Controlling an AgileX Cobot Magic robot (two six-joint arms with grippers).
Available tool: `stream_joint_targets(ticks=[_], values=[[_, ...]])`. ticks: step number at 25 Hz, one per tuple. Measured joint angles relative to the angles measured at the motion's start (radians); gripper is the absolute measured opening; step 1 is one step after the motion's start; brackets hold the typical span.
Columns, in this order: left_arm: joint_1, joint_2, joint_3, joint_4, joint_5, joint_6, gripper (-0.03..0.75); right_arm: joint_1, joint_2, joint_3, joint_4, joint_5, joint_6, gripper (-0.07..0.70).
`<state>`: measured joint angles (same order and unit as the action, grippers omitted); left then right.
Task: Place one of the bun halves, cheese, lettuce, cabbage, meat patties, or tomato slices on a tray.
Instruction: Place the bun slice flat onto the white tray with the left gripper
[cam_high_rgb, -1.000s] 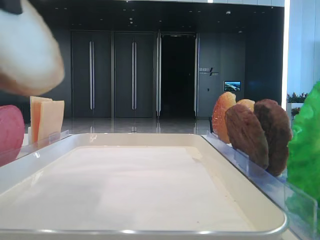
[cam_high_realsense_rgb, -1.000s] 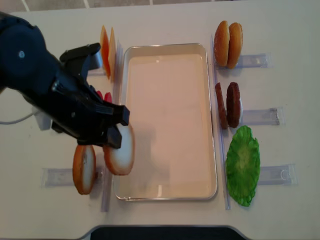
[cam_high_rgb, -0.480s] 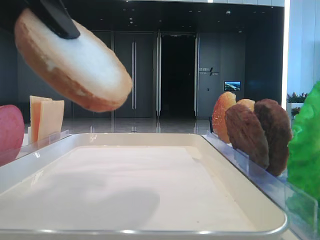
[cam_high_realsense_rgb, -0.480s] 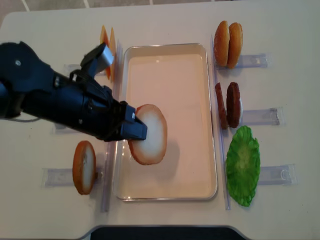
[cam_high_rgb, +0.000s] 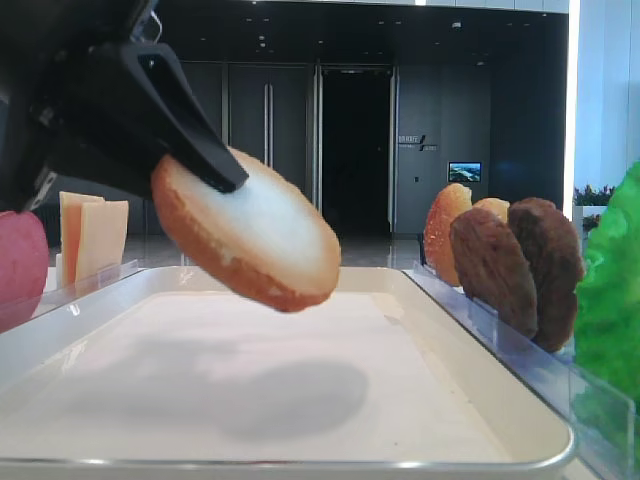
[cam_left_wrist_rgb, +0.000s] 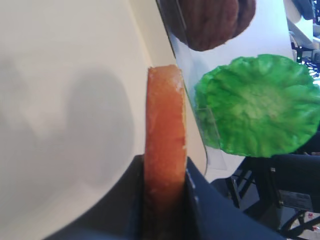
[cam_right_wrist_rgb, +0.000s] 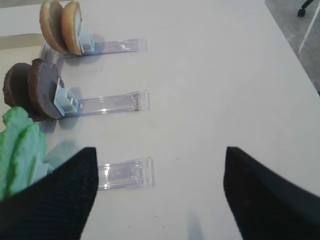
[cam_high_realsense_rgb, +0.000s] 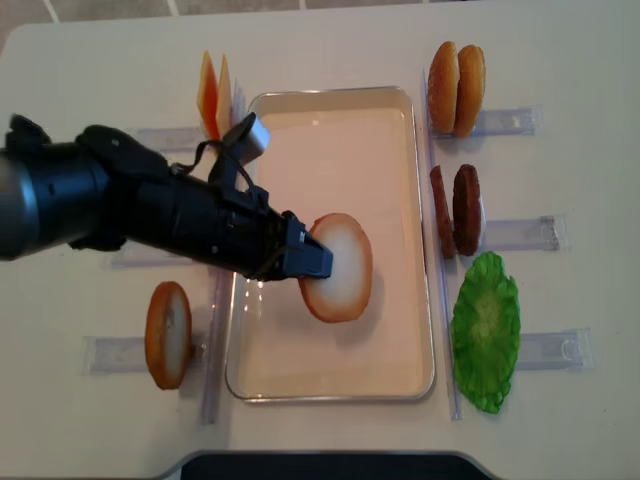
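My left gripper (cam_high_realsense_rgb: 315, 262) is shut on a bun half (cam_high_realsense_rgb: 340, 268), which hangs tilted, pale face up, above the middle of the cream tray (cam_high_realsense_rgb: 340, 140). From the low front view the bun half (cam_high_rgb: 250, 235) floats clear of the tray floor (cam_high_rgb: 300, 400) over its shadow. The left wrist view shows the bun's orange edge (cam_left_wrist_rgb: 165, 120) pinched between the jaws. Another bun half (cam_high_realsense_rgb: 168, 334) stands in the left rack. My right gripper (cam_right_wrist_rgb: 160, 152) is open over bare table. The cabbage is out of view.
Two bun halves (cam_high_realsense_rgb: 456, 88), meat patties (cam_high_realsense_rgb: 458, 210) and lettuce (cam_high_realsense_rgb: 486, 330) stand in clear racks (cam_high_realsense_rgb: 520, 232) right of the tray. Cheese (cam_high_realsense_rgb: 213, 95) stands at the back left. A tomato slice (cam_high_rgb: 20, 265) shows at the left.
The left gripper has carried the bun half rightward from the tray's left rim to above its middle.
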<state>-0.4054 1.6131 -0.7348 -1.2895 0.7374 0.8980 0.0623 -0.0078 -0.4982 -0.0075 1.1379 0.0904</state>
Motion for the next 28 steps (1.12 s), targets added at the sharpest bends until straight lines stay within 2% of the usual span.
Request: stream_joint_targets(ticks=[6, 11, 20, 28], values=[[0.000, 0.069, 0.000, -0.023, -0.075, 0.020, 0.127, 0.000, 0.000, 0.000, 0.000, 0.000, 0.000, 0.527], [0.000, 0.093, 0.000, -0.031, -0.098, 0.022, 0.127, 0.000, 0.000, 0.000, 0.000, 0.000, 0.000, 0.527], [-0.007, 0.108, 0.000, -0.147, -0.102, 0.186, 0.127, 0.000, 0.000, 0.000, 0.000, 0.000, 0.000, 0.527], [-0.025, 0.161, -0.001, -0.159, -0.099, 0.204, 0.126, 0.000, 0.000, 0.000, 0.000, 0.000, 0.000, 0.527]])
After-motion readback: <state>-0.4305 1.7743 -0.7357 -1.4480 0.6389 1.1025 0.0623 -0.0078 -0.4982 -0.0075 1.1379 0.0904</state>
